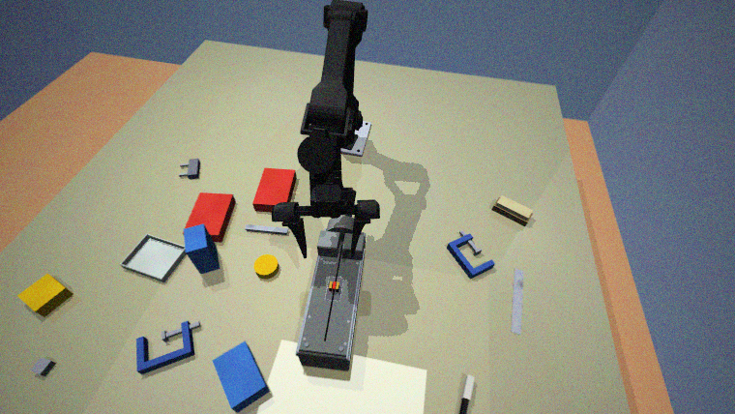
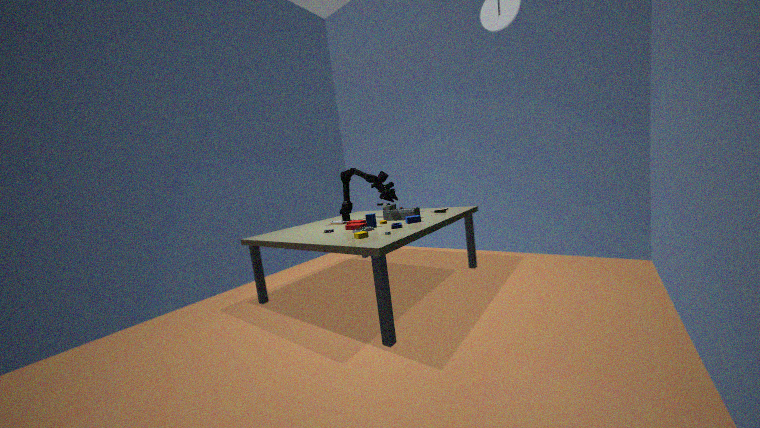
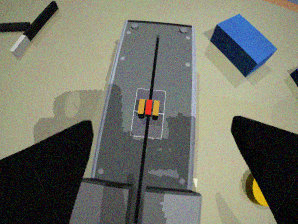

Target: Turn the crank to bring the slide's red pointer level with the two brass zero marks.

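Observation:
The grey machine has a long slotted top. Its red pointer sits between two brass marks, the left mark and the right mark in the wrist view. The pointer looks about level with them; a tiny offset cannot be ruled out. My gripper is wide open and empty, above the raised end of the machine. The crank handle is not clearly visible; the arm hides much of that end in the top view.
Red blocks, an upright blue block and a yellow disc stand left of the machine. A flat blue block lies near its far end. A blue clamp lies right.

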`<state>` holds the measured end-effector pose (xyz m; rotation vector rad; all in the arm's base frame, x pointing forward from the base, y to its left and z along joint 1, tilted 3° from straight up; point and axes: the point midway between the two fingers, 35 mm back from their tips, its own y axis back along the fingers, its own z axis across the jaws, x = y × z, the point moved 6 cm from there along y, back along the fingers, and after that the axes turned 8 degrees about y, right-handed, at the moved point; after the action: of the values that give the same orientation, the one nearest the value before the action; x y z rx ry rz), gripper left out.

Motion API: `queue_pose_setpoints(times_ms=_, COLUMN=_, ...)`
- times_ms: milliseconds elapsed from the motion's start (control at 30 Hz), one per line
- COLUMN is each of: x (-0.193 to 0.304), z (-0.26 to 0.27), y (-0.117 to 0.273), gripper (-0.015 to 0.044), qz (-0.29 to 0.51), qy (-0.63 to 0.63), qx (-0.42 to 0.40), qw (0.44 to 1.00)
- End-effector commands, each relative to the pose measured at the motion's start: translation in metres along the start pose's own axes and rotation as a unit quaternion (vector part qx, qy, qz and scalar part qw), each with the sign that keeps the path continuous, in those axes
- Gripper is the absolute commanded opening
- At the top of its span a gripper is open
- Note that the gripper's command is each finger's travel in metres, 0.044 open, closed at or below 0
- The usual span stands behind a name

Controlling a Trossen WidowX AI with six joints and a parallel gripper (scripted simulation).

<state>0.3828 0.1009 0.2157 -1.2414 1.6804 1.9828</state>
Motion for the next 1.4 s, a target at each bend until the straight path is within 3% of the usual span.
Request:
queue_pose_setpoints(times_ms=0, x=0.0000, z=-0.0001, y=0.0000, gripper=0.0387, qz=0.000, qy=0.000, qx=0.000, qw=1.000)
queue_pose_setpoints(times_ms=500, x=0.0000, z=-0.0001, y=0.0000, gripper=0.0000, qz=0.000, qy=0.000, qx=0.000, qw=1.000)
queue_pose_setpoints(times_ms=1100, x=0.0000, z=0.0000, y=0.0000, gripper=0.0000, qz=0.000, qy=0.000, qx=0.000, qw=1.000)
queue_pose_setpoints(times_ms=1367, x=0.0000, z=0.0000, y=0.0000, gripper=0.0210, qz=0.000, qy=0.000, qx=0.000, qw=1.000)
